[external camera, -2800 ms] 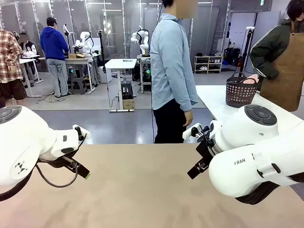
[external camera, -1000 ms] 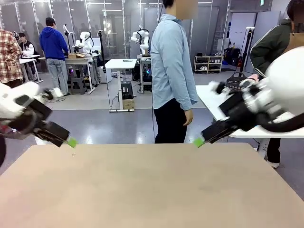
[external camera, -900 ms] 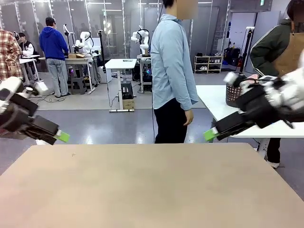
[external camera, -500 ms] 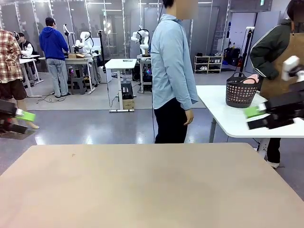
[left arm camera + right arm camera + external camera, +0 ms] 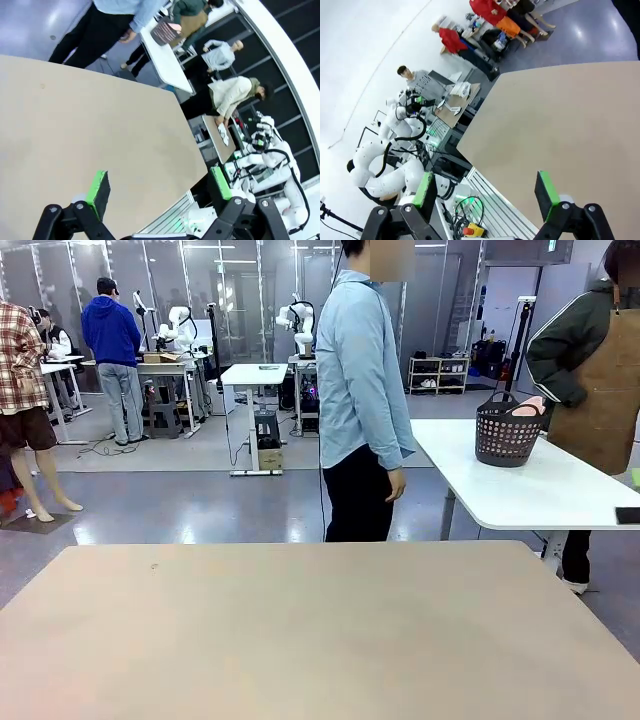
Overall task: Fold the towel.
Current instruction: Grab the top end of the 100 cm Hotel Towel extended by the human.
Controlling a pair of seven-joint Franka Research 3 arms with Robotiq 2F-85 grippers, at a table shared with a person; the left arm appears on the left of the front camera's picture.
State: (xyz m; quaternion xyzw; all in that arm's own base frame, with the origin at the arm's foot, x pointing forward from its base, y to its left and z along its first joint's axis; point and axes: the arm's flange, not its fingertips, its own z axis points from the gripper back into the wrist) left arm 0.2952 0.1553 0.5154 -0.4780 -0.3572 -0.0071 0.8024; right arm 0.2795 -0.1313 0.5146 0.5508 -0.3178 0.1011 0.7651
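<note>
The towel (image 5: 530, 406) is a bunched salmon-pink cloth poking out of a dark basket (image 5: 505, 435) on a white side table beyond my own table; the left wrist view also catches the basket (image 5: 163, 32). My left gripper (image 5: 159, 182) hangs open high off the tan table's left side, nothing between its green pads. My right gripper (image 5: 485, 192) is open too, high off the table's right side. One of its fingertips (image 5: 628, 515) just shows at the right edge of the front view. Both grippers are far from the towel.
The tan table (image 5: 300, 640) in front of me is bare. A person in a light blue shirt (image 5: 365, 390) stands at its far edge, side on. Another person in a brown apron (image 5: 600, 390) stands by the white side table (image 5: 540, 495).
Both arms have swung up and outward from over the table, the left one off the left side and the right one off the right side. Both grippers stay open.
</note>
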